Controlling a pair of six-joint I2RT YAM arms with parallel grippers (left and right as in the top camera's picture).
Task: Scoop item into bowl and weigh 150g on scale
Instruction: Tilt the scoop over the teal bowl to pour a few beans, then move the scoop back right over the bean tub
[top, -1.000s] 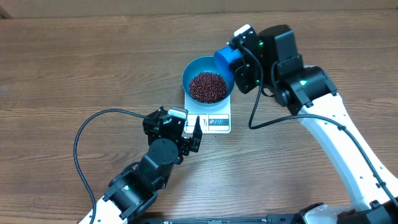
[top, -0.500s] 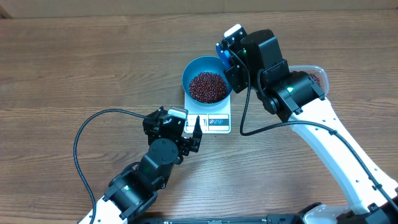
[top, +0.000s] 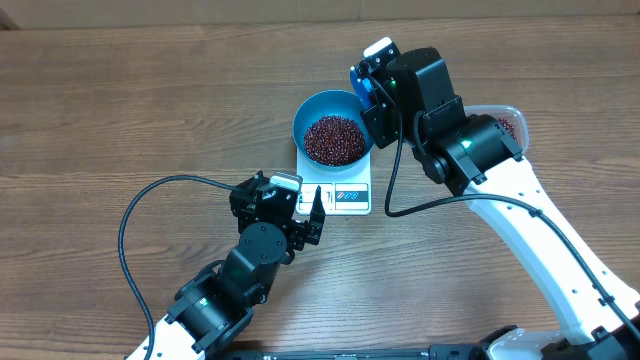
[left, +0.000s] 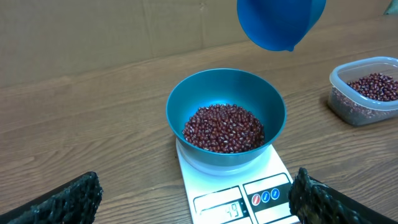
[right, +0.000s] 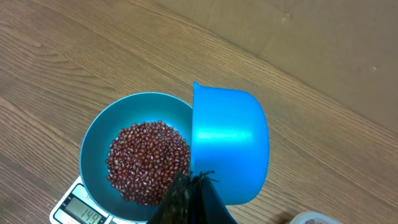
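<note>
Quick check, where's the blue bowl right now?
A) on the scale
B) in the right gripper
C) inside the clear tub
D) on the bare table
A: the bowl sits on the scale with the beans in it, and the right gripper holds only the scoop.
</note>
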